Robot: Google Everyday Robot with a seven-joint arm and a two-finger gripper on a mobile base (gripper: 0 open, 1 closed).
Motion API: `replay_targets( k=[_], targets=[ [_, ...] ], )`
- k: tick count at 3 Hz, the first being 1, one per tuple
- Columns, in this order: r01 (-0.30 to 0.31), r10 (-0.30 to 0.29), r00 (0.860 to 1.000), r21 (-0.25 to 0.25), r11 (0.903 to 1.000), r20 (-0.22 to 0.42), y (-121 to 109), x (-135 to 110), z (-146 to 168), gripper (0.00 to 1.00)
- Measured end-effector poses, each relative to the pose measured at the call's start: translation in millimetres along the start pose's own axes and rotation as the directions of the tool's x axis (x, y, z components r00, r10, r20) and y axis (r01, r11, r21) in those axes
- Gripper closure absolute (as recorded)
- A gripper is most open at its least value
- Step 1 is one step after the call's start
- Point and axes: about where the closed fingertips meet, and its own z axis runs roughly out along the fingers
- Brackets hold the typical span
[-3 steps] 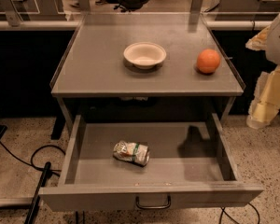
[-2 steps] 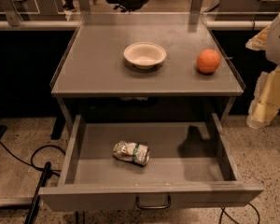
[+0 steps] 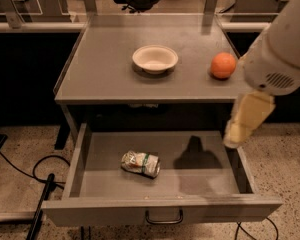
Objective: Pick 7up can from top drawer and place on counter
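The 7up can (image 3: 140, 163) lies on its side, crumpled, on the floor of the open top drawer (image 3: 210, 181), left of the middle. The drawer is pulled out below the counter (image 3: 105, 74), with its dark wire handle (image 3: 163, 217) at the front. My gripper (image 3: 246, 120) hangs from the white arm (image 3: 282, 49) at the right, above the drawer's right side wall. It is to the right of the can, higher up, and apart from it. Its shadow falls on the drawer floor.
On the counter stand a white bowl (image 3: 155, 59) at the middle and an orange (image 3: 223, 65) at the right edge, close to my arm. Black cables (image 3: 40, 184) lie on the speckled floor at the left. Desks and an office chair stand behind the counter.
My arm and gripper have moved left into the scene, from beside the counter to over the drawer's right side. The can, bowl and orange have not moved.
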Motion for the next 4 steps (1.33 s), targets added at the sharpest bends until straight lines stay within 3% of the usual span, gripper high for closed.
replay_targets(
  k=[1, 2, 3, 4],
  targets=[
    [-0.065, 0.065, 0.998, -0.031, 0.9974, 0.0, 16, -33, 41, 0.0],
    [-0.098, 0.098, 0.995, -0.031, 0.9947, -0.002, 18, -35, 43, 0.0],
    [-0.098, 0.098, 0.995, -0.031, 0.9947, -0.002, 18, -35, 43, 0.0],
    [-0.09, 0.091, 0.995, -0.051, 0.9946, 0.027, 28, -51, 65, 0.0]
  ],
)
